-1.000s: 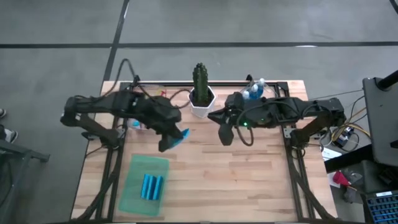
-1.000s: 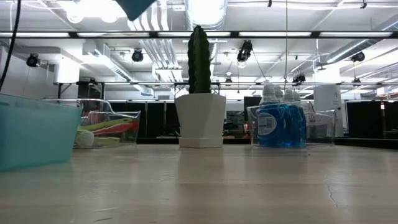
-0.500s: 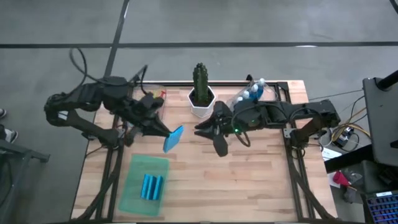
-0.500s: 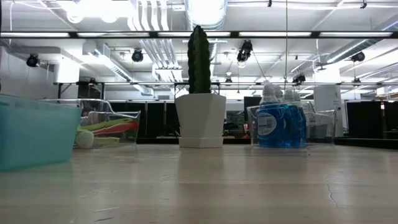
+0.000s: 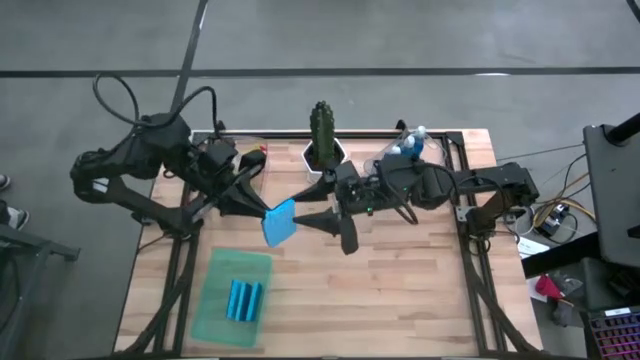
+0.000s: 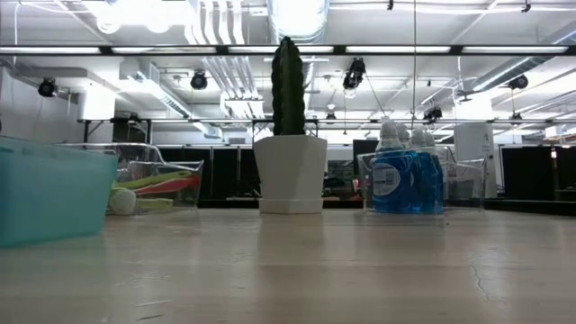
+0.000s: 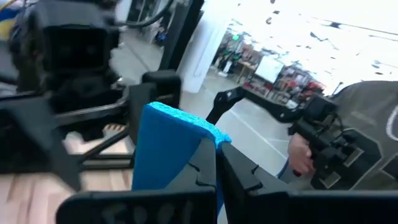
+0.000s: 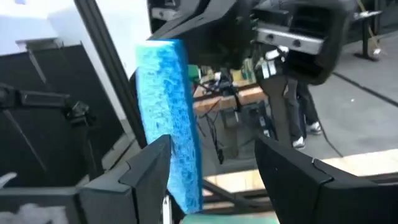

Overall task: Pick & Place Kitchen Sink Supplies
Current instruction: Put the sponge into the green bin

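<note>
No legible brand or lettering is showing on any item; the label on the blue bottles [image 6: 407, 180] is appearing only as a pale patch in the low view. The left gripper [image 5: 262, 211] is holding a flat blue sponge [image 5: 279, 221] above the bench [image 5: 400, 290], jaws clenched on it, and the left wrist view is confirming the sponge standing upright between those jaws. The right gripper [image 5: 310, 216] is sitting just beside the sponge with jaws spread apart; in the right wrist view the sponge is lying against one finger [image 8: 146, 171], and contact cannot be confirmed. The high view is showing more sponges [image 5: 244, 299] lying in the green tray [image 5: 215, 318]. The low view is showing neither gripper, only the green tray, cactus [image 6: 289, 76], bottles and brushes [image 6: 153, 184] in a clear bin, partly hidden
</note>
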Robot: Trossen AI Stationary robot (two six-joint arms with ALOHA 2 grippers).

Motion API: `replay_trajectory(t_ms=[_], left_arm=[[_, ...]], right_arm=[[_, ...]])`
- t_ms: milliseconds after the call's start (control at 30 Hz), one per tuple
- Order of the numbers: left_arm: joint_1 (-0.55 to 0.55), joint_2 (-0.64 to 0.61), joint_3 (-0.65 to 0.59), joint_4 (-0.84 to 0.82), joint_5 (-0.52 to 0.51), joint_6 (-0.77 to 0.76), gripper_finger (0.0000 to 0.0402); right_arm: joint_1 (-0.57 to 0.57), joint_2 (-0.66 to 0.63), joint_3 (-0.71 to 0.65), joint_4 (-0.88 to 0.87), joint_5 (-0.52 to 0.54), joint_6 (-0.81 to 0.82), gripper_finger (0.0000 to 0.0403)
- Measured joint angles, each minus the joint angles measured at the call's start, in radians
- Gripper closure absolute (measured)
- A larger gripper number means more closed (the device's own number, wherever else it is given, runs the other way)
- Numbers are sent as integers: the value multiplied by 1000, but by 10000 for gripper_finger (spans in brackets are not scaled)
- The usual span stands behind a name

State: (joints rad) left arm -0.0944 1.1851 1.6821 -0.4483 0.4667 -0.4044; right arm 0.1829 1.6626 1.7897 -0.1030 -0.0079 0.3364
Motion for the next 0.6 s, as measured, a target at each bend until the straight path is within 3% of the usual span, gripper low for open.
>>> replay_trajectory(t_ms=[133,300,600], left_arm=[[0,3,0,24,8,0,401],[0,7,0,22,7,10,399],[1,7,0,30,-50,34,398]], right_arm=[[-1,5,0,24,-8,0,176],[-4,5,0,83,-94,2,190],[-5,5,-1,95,-107,3,245]])
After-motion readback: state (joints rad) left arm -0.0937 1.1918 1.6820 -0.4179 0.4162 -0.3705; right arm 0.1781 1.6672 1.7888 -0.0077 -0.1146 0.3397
